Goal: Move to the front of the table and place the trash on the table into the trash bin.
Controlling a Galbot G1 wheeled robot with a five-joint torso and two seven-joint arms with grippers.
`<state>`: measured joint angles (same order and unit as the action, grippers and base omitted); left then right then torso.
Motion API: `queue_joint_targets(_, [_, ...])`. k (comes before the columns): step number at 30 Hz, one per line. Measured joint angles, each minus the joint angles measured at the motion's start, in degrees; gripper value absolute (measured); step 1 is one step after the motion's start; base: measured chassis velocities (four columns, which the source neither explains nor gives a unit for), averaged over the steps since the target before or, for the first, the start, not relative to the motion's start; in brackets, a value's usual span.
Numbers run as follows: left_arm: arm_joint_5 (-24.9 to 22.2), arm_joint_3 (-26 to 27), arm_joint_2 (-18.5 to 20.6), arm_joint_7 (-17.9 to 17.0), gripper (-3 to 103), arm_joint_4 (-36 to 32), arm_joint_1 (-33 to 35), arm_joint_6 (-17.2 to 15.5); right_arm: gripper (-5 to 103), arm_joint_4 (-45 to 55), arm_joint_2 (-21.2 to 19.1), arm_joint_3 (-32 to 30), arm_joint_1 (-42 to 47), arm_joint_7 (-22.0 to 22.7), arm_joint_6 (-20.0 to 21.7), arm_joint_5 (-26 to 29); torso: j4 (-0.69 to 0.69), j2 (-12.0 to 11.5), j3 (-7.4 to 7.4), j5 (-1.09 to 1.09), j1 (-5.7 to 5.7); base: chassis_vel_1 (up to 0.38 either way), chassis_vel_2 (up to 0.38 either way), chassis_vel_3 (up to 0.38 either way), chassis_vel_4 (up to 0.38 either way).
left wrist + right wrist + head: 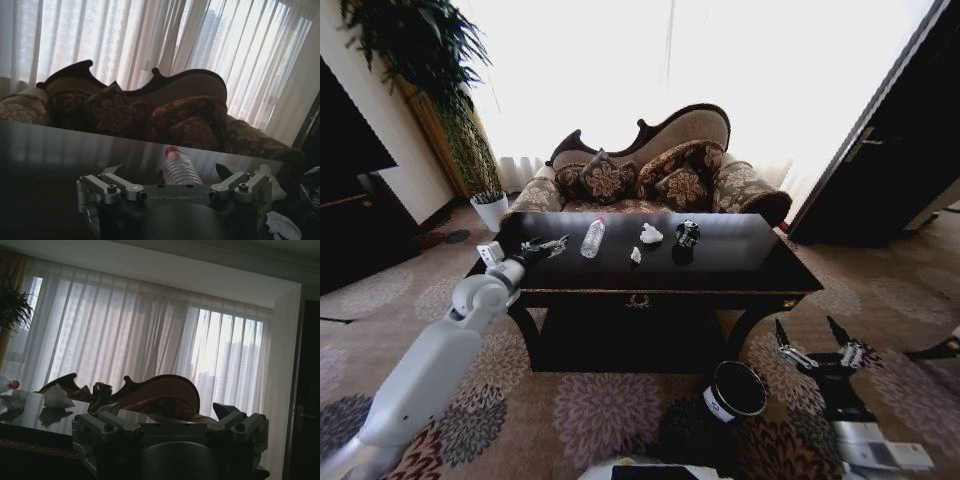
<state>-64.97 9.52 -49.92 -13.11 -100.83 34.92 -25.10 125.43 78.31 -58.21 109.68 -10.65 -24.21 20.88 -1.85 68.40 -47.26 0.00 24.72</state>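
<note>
Head view: left gripper (546,246) over table (750,262), fingers apart, bottle (592,238) just at its 3 o'clock; paper scraps (650,234) and crushed dark item (687,233) further right. Bin (735,390) on floor at 5 o'clock. Right gripper (817,346) low, spread apart.
Left wrist: bottle (180,167) lies betw open fingers (107,186).
Right wrist: paper scrap (56,396) on tabletop.

My left arm (430,370): smooth pale grey shell w/ a rounded silver joint nr the wrist, small white block beside it. Left gripper (172,187): dark body marked GALBOT, silver linkage bars w/ black hex screws, dark pointed fingertips (223,170). Right gripper (817,343): same build, black wrist, grey-white segment behind.
</note>
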Motion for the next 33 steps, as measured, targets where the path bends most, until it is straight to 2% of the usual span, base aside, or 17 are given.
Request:
queue_joint_targets(2, [-1.4,-4.7,-1.7,-0.8,100,3.8,-5.5,-0.6,100,-0.7,0.1,-0.1,-0.1,0.0,-0.3,0.0,-0.01,0.0,0.0,-0.01,0.0,0.0,0.0,0.0,0.0])
queue_joint_targets(5, [-3.6,-7.4,-3.2,-1.5,100,6.1,-9.2,-1.5,100,-1.0,0.1,-0.1,-0.2,0.0,-0.5,0.0,-0.01,0.0,0.0,0.01,0.01,0.0,0.0,0.0,0.0])
queue_joint_targets(8, [-10.5,-9.6,-6.6,-6.6,100,8.3,-13.9,-5.0,100,-1.7,0.1,-0.2,-0.3,-0.1,-0.5,0.0,-0.02,0.0,0.0,0.0,0.0,0.0,0.0,0.0,0.0])
queue_joint_targets(10, [-11.1,-9.7,-7.0,-7.5,100,8.4,-14.2,-5.7,100,-1.9,0.0,-0.2,-0.3,-0.1,-0.5,0.0,-0.02,0.0,0.01,0.01,0.0,0.0,0.0,0.0,0.0])
queue_joint_targets(12, [-12.1,-9.7,-7.6,-11.0,100,7.0,-14.3,-8.0,100,-2.4,0.0,-0.3,-0.4,-0.1,-0.6,0.0,-0.02,0.0,0.0,0.01,0.0,0.0,0.0,0.0,0.0])
queue_joint_targets(16, [-12.1,-8.7,-6.5,-13.7,100,3.1,-11.9,-9.8,100,-2.8,0.1,-0.3,-0.5,-0.1,-0.8,0.0,0.0,0.0,0.0,-0.01,0.0,0.0,0.0,0.0,0.0])
queue_joint_targets(18, [-13.2,-7.3,-4.8,-17.0,100,0.1,-10.6,-11.0,100,-3.2,0.0,-0.3,-0.7,-0.1,-0.9,0.0,0.03,0.0,0.02,-0.02,-0.02,0.0,0.0,0.0,0.0])
queue_joint_targets(19, [-13.2,-7.3,-4.8,-17.0,100,0.1,-10.6,-11.0,100,-3.2,0.0,-0.3,-0.7,-0.1,-0.9,0.0,0.03,0.0,0.02,-0.02,-0.02,0.0,0.0,0.0,0.0])
queue_joint_targets(21, [-14.9,-6.7,-3.7,-19.7,100,-0.7,-10.8,-12.1,100,-3.3,0.0,-0.2,-0.9,-0.2,-0.9,0.0,0.03,0.0,0.02,-0.02,-0.02,0.0,0.0,0.0,0.0])
queue_joint_targets(22, [-17.6,-6.7,-2.4,-23.5,100,-0.4,-12.5,-13.8,100,-3.6,0.0,0.1,-1.1,-0.2,-1.0,-0.5,0.02,0.0,0.02,-0.01,-0.02,0.0,0.0,0.0,0.0])
queue_joint_targets(25, [-19.4,-7.5,-1.7,-25.7,100,1.1,-14.3,-15.4,100,-3.8,0.0,0.5,-1.3,-0.3,-1.0,-1.1,0.01,0.0,0.02,0.01,-0.02,0.0,0.0,0.0,0.0])
queue_joint_targets(27, [-21.8,-9.0,-1.9,-27.6,100,4.6,-16.7,-17.0,100,-3.8,0.2,0.9,-1.4,-0.7,-1.1,-1.7,0.01,0.0,0.01,0.0,-0.01,0.0,0.0,0.0,0.0])
queue_joint_targets(30, [-22.4,-10.3,-3.1,-27.6,100,7.3,-18.0,-17.3,100,-3.8,0.3,0.9,-1.4,-0.9,-1.2,-2.0,0.01,0.0,0.01,0.0,-0.02,0.0,0.0,0.0,0.0])
queue_joint_targets(33, [-18.8,-12.3,-6.5,-24.3,100,11.5,-19.3,-17.4,100,-3.5,0.3,0.8,-1.1,-1.0,-1.3,-2.0,0.0,0.0,0.01,-0.02,-0.02,0.0,0.0,0.0,0.0])
